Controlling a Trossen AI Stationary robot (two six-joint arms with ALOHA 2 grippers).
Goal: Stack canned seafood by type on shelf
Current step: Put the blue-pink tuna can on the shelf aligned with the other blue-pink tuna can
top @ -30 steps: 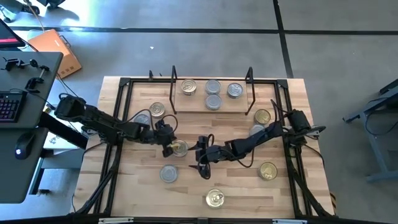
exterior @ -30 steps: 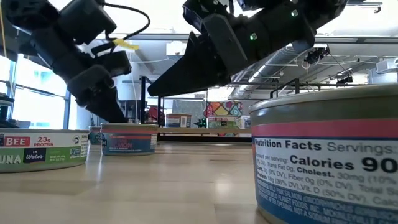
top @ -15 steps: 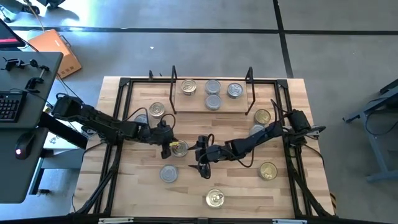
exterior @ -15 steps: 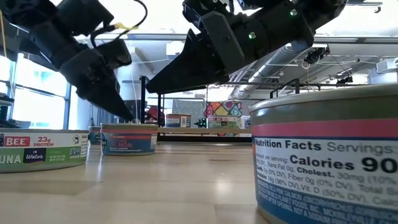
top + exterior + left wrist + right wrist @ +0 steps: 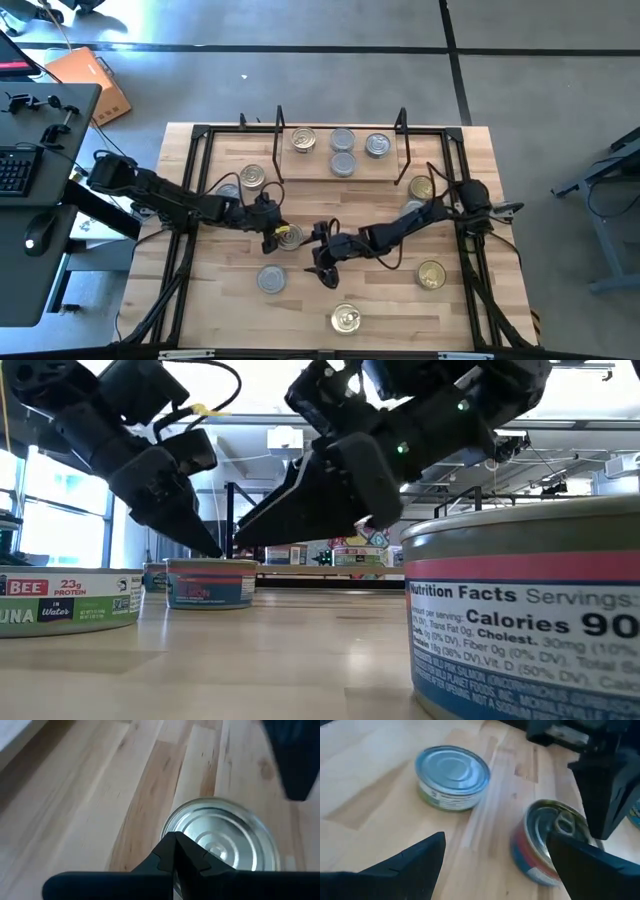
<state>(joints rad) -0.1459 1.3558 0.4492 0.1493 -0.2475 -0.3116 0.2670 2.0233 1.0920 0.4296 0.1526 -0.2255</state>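
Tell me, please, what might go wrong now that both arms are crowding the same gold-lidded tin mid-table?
1. The left gripper, fingers shut, hangs at the small round gold-lidded tin, while the open right gripper sits just beside it, so the arms could collide.
2. Shut fingers could shove that tin rather than grasp it.
3. The silver-lidded tin lies nearby and could get knocked.

Grey concrete floor, bright ceiling

The light-wood worktop [image 5: 390, 300] stands on a grey floor [image 5: 300, 80] crossed by dark lines. A dark desk [image 5: 40, 250] with a keyboard [image 5: 12, 172] and mouse [image 5: 35, 237] sits beside it; a cardboard box [image 5: 95, 85] lies nearby. Windows [image 5: 50, 510] glow behind, ceiling beams [image 5: 580, 440] overhead
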